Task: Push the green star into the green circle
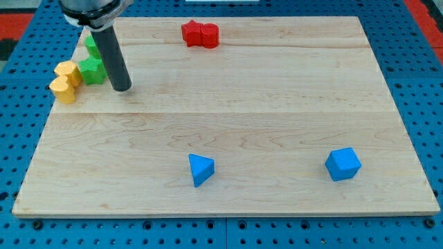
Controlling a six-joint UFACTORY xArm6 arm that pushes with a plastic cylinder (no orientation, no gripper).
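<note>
The green star [92, 70] lies near the board's upper left, touching a yellow block. The green circle [91, 44] sits just above it, partly hidden behind my rod. My tip [122, 89] rests on the board just right of and slightly below the green star, very close to it.
Two yellow blocks [65, 80] sit at the left edge beside the green star. Two red blocks [200, 34] touch each other at the top middle. A blue triangle [201, 169] and a blue cube [343, 164] lie near the bottom. The wooden board [277, 104] sits on a blue pegboard.
</note>
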